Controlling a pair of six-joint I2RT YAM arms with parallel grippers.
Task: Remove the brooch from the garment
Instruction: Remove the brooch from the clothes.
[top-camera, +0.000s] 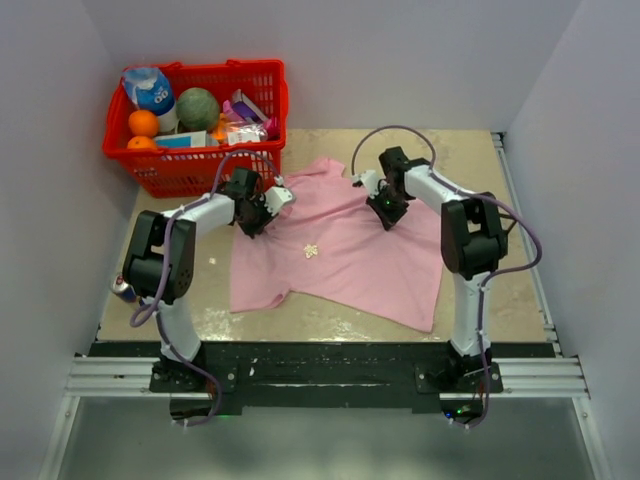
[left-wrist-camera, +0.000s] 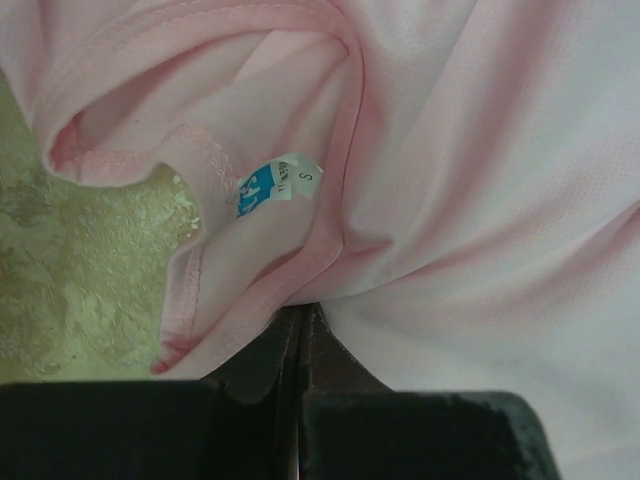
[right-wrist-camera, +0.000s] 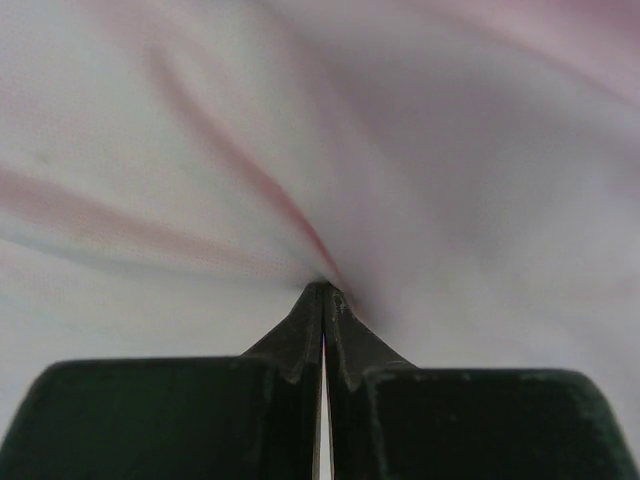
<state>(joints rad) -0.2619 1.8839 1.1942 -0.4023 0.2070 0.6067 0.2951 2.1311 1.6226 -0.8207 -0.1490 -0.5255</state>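
On the desk (top-camera: 470, 160) lies one pink T-shirt (top-camera: 350, 265) bearing one brooch (top-camera: 312, 251); two tools, left tool (top-camera: 252, 228) and right tool (top-camera: 385, 222), each clamped on its cloth.

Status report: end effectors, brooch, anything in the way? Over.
Left end effector shut on shirt by collar. Right end effector shut on shirt too. Brooch pinned mid-shirt, untouched. Nothing covering it.

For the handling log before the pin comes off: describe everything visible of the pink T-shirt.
The pink T-shirt is short-sleeved, of thin soft cloth, lying spread but wrinkled on the table. A white-and-blue size tag is sewn inside its collar. The brooch, a tiny pale cluster, sits near its middle. The left gripper is shut on cloth by the collar; the right gripper is shut on a pinched fold farther right.
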